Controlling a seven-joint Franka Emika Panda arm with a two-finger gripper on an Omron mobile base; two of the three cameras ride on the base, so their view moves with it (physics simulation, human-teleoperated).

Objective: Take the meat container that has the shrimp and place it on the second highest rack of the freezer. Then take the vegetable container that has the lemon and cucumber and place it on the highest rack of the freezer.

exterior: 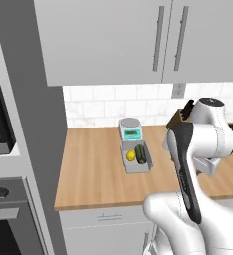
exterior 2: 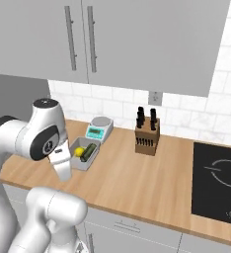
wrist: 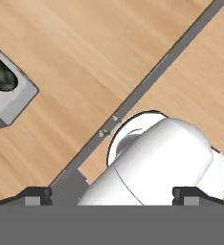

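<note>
My arm is covering the tray's (exterior 2: pixel 81 163) near corner in the right base view. In my hand view, the nine o'clock edge is cutting off the cucumber (wrist: pixel 0 75).

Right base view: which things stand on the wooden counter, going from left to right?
Grey tray with yellow lemon and dark green cucumber → grey kitchen scale → wooden knife block → black cooktop.

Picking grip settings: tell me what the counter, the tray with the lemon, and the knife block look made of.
Counter: wood, matte, going by the tan plank grain. Tray holding the lemon and cucumber: plain grey with smooth, thin walls, probably plastic, possibly metal; the render leaves it open. Knife block: brown, apparently wood, with dark handles, likely plastic.
</note>
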